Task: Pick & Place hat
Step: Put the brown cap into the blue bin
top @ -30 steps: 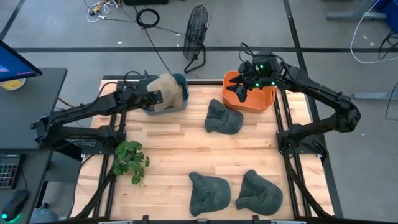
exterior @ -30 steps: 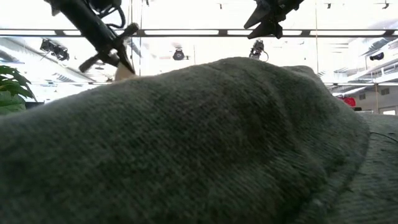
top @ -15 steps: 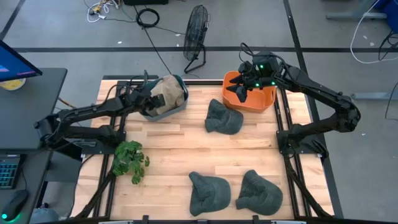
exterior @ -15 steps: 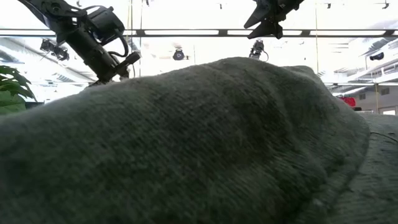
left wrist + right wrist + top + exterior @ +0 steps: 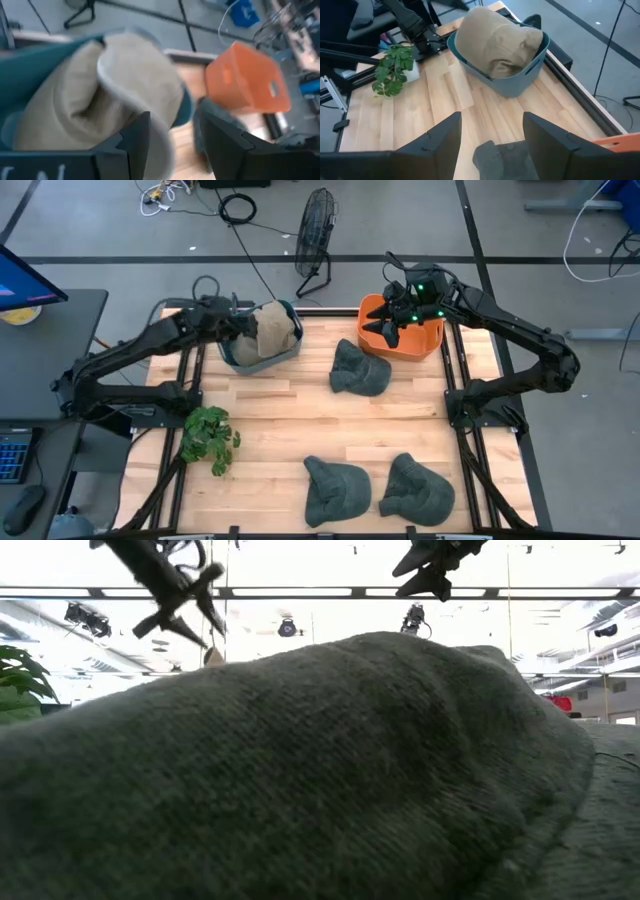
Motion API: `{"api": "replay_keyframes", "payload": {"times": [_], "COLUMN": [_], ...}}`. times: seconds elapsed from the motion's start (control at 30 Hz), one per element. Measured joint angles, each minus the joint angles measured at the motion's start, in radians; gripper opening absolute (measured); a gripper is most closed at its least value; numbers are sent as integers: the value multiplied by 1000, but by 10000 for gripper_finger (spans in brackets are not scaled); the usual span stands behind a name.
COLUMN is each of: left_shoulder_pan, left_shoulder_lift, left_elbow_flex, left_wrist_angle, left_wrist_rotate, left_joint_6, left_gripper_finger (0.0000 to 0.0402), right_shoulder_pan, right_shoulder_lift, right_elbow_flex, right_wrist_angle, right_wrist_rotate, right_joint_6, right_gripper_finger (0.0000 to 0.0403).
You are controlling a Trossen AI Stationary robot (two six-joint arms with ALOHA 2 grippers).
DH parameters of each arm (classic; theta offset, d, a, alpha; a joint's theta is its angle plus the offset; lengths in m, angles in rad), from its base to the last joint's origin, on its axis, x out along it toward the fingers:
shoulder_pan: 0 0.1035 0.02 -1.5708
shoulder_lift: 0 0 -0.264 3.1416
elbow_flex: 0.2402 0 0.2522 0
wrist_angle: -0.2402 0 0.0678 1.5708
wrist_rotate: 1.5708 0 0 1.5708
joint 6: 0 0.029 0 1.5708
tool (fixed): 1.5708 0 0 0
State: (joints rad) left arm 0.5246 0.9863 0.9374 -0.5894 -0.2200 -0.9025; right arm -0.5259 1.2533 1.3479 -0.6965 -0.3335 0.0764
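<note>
A tan hat lies in the blue bin at the table's far left; it also shows in the left wrist view and the right wrist view. My left gripper is open and empty above the left part of the bin; in its wrist view the fingers stand apart over the hat. My right gripper is open and empty above the orange bin. Three dark green hats lie on the table.
A potted plant stands at the table's left edge. A dark green hat right in front of the low camera hides most of the table. Bare wood lies in the table's middle. A fan stands on the floor behind.
My left gripper has dipped toward the blue bin, then risen. The tan hat has settled lower into the bin and lies there free. My right gripper has kept still.
</note>
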Motion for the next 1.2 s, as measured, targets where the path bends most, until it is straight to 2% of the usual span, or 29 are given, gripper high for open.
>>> {"api": "replay_keyframes", "payload": {"times": [0.17, 0.3, 0.57, 0.97, 1.1, 1.2], "left_shoulder_pan": [-26, -53, -64, 56, 62, 40], "left_shoulder_lift": [1, 30, 241, 527, 549, 518], "left_elbow_flex": [98, 105, 103, 103, 103, 110], "left_wrist_angle": [-38, -39, -178, -220, -200, -195], "left_wrist_rotate": [-66, -69, -57, 46, 81, 93], "left_joint_6": [33, 51, -43, -32, -7, -9], "left_gripper_finger": [146, 109, 8, 5, 5, 5], "right_shoulder_pan": [0, 0, 0, 0, 0, -1], "right_shoulder_lift": [0, 0, 0, 0, 0, 0], "right_elbow_flex": [0, 0, 0, 0, 0, 0], "right_wrist_angle": [1, 1, 1, 0, 0, 0], "right_wrist_rotate": [1, 1, 2, 2, 2, 2], "right_joint_6": [-7, -14, -33, -34, -35, -36], "right_gripper_finger": [214, 214, 214, 214, 214, 214]}}
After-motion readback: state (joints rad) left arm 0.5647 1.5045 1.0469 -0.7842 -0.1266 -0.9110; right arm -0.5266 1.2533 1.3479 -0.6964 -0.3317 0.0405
